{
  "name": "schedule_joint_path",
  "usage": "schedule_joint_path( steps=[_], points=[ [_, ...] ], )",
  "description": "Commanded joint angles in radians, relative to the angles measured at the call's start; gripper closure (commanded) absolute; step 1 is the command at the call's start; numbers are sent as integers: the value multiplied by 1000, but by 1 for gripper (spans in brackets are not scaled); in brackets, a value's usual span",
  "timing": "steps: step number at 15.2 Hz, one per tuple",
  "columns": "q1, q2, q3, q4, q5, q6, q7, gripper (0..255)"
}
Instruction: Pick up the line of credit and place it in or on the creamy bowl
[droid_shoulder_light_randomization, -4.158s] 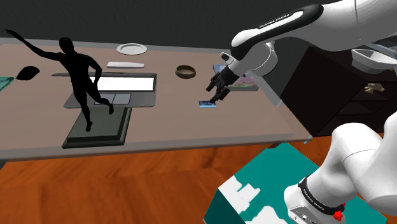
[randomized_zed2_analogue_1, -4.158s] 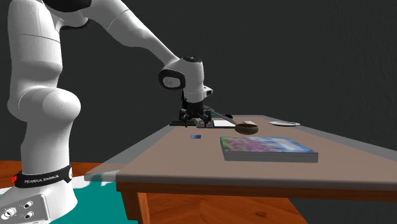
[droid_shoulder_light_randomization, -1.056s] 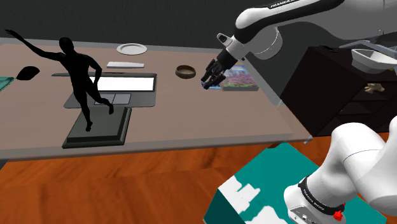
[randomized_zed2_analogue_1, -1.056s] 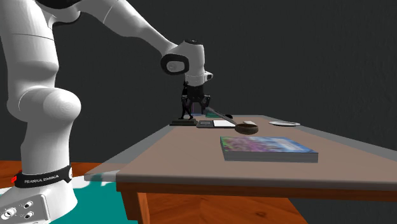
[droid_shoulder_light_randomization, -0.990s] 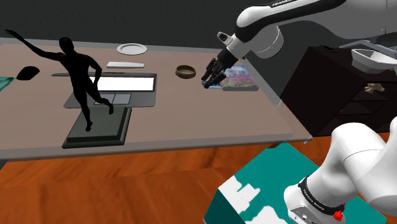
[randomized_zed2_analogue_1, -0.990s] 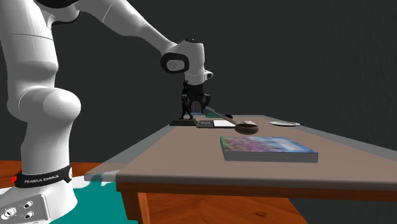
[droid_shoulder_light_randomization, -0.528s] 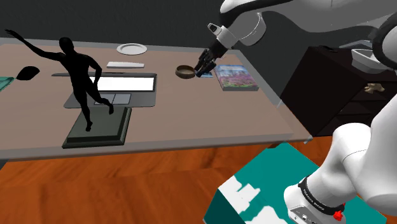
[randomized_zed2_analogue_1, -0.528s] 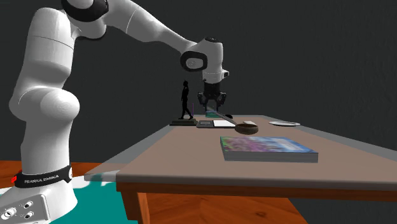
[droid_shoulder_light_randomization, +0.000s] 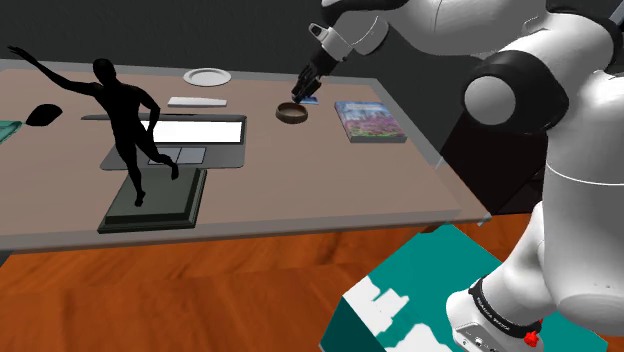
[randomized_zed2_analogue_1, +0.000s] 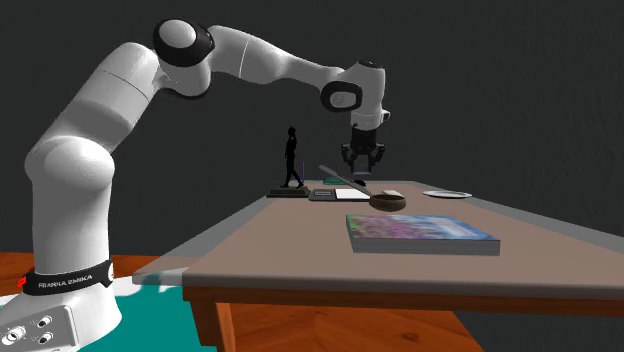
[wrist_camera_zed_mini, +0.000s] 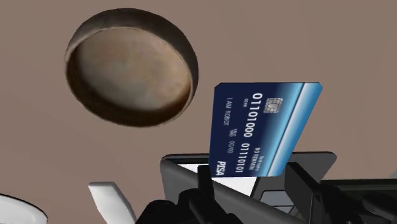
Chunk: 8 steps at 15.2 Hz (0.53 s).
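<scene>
The end effector (randomized_zed2_analogue_1: 359, 174), clamped on one end of the blue card (wrist_camera_zed_mini: 264, 127), held it above the tabletop (droid_shoulder_light_randomization: 300, 190) just beside the brown bowl (wrist_camera_zed_mini: 127, 67) near the far edge, so releasing there risked missing the rim.

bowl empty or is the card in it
Empty: the brown bowl shows a bare inside, and the blue card is clasped in the tool, outside the bowl.
</scene>
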Motion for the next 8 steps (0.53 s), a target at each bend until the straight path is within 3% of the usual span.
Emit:
schedule_joint_path(
  steps=[1,4,7,8],
  points=[
    [-69,98,17,160,26,-65,28,255],
    [-191,269,51,452,62,-159,99,255],
    [-368,512,102,917,89,-283,242,255],
    [-350,492,99,864,87,-264,221,255]
  ],
)
